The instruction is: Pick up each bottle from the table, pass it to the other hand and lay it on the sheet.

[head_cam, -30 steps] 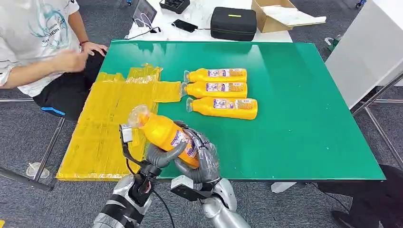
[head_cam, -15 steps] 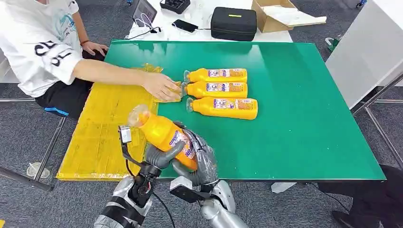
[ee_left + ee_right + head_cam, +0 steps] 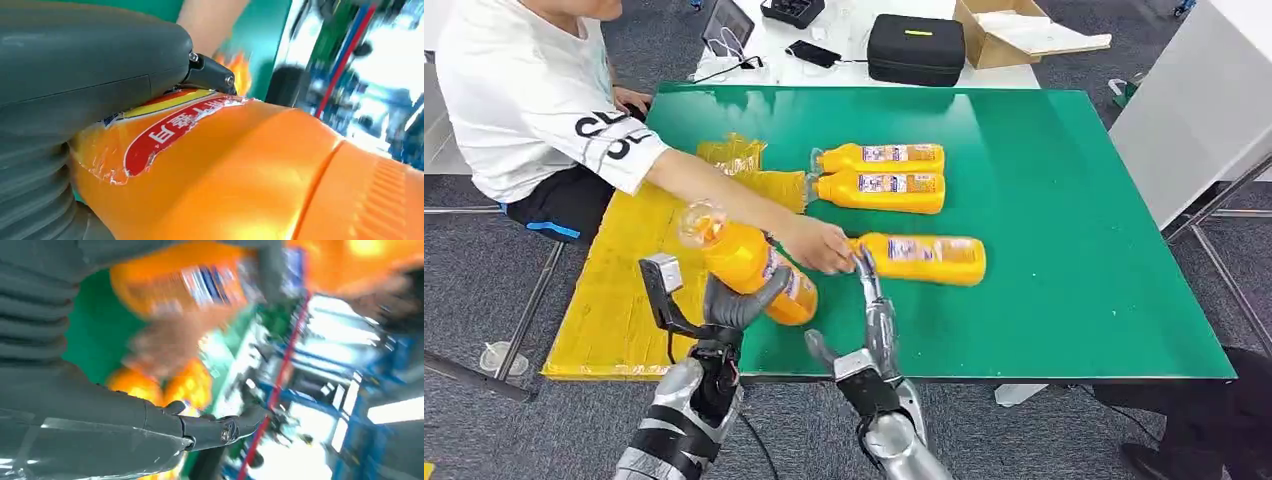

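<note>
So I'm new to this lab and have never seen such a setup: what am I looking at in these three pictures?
A humanoid robot with two silver arms. The wide picture is from its head; the two blurry close-ups come from cameras at its wrists. Its left hand holds an orange bottle, seen huge in the left wrist view. Its right hand is open, holding nothing. On the green table lie three more bottles: two side by side and a nearer one, which a seated person's hand touches. A yellow sheet covers the table's left part.
</note>
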Controlling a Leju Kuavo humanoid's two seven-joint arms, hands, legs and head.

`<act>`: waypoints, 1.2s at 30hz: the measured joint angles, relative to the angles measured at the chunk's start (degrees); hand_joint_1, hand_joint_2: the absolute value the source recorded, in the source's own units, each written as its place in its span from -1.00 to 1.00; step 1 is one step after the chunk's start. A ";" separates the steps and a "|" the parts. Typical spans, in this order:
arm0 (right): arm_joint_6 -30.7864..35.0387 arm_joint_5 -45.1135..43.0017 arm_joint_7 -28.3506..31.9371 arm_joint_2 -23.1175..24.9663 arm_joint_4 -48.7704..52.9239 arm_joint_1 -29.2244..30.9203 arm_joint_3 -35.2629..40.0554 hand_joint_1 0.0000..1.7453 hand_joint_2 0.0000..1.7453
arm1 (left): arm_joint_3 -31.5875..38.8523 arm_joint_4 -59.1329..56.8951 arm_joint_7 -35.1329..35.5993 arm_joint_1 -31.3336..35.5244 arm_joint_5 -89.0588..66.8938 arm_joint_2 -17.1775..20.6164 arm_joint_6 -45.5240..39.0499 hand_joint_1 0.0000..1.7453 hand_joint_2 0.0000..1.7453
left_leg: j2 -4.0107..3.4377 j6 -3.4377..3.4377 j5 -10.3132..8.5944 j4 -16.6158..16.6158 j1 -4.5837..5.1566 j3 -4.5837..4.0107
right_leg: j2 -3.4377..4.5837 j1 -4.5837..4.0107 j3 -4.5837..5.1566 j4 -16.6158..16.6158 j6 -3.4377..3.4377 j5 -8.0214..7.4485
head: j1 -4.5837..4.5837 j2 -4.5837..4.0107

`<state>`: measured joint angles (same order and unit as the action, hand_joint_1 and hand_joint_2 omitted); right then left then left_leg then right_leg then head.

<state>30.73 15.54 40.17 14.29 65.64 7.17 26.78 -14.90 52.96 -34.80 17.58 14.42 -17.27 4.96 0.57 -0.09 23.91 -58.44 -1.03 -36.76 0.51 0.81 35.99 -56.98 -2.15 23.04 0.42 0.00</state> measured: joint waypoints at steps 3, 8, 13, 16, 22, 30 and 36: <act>0.57 -0.24 0.00 -0.63 4.36 -1.01 0.30 -1.00 -1.00 | 1.41 0.54 -2.20 1.07 -3.84 0.31 -6.39 1.00 1.00 | 0.00 0.00 0.00 0.00 0.00 0.01 | 0.00 0.00 0.00 0.00 0.00 0.00 | -0.02 0.00; 1.05 -0.87 0.00 -1.44 8.14 -1.85 0.61 -1.00 -1.00 | 2.93 1.14 -3.77 2.19 -8.06 0.92 -11.94 1.00 1.00 | 0.01 0.00 -0.01 0.00 -0.01 0.00 | 0.00 0.00 -0.02 0.00 0.00 0.00 | 0.00 0.00; 0.72 -1.97 0.00 -2.03 10.66 -1.81 1.62 -1.00 -1.00 | 4.09 0.94 -4.91 6.27 -29.48 3.54 -33.13 1.00 1.00 | 0.02 0.00 -0.03 0.00 -0.01 0.00 | -0.01 -0.01 -0.02 -0.01 0.00 -0.01 | 0.00 0.02; -0.39 -1.70 0.00 -2.01 11.27 -1.72 1.88 -1.00 -1.00 | 4.59 -2.23 -3.85 9.98 -40.99 6.32 -41.82 1.00 1.00 | 0.01 0.01 -0.07 0.00 -0.04 0.01 | 0.00 -0.03 -0.03 -0.02 0.01 -0.01 | 0.00 0.00; -0.68 -1.57 0.00 -1.97 11.82 -1.67 2.14 -1.00 -1.00 | 5.68 -6.21 -3.93 13.34 -42.68 8.74 -42.72 1.00 1.00 | 0.00 0.01 -0.08 0.00 -0.03 0.00 | -0.01 -0.01 -0.03 -0.03 0.01 -0.02 | -0.02 0.00; -2.08 -2.06 0.00 -1.97 11.82 -1.27 2.29 -1.00 -1.00 | 7.76 -11.92 3.37 16.80 -64.77 11.24 -44.01 1.00 1.00 | 0.00 0.01 -0.07 0.00 -0.01 -0.03 | 0.00 -0.01 -0.01 -0.03 0.01 -0.02 | -0.02 0.02; -4.00 -2.56 0.00 -1.99 11.80 -1.12 2.27 -1.00 -1.00 | 8.08 -21.32 7.69 20.73 -74.22 15.56 -37.49 1.00 1.00 | -0.03 -0.01 -0.09 0.00 -0.07 0.02 | 0.01 -0.05 -0.01 -0.04 0.01 -0.02 | -0.02 0.02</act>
<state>26.73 12.98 40.17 12.31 77.44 6.05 29.05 -6.82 31.64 -27.11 38.30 -59.79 -1.71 -32.53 0.53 -0.10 23.82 -58.44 -1.10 -36.74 0.52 0.76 35.97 -57.02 -2.14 23.02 0.39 0.02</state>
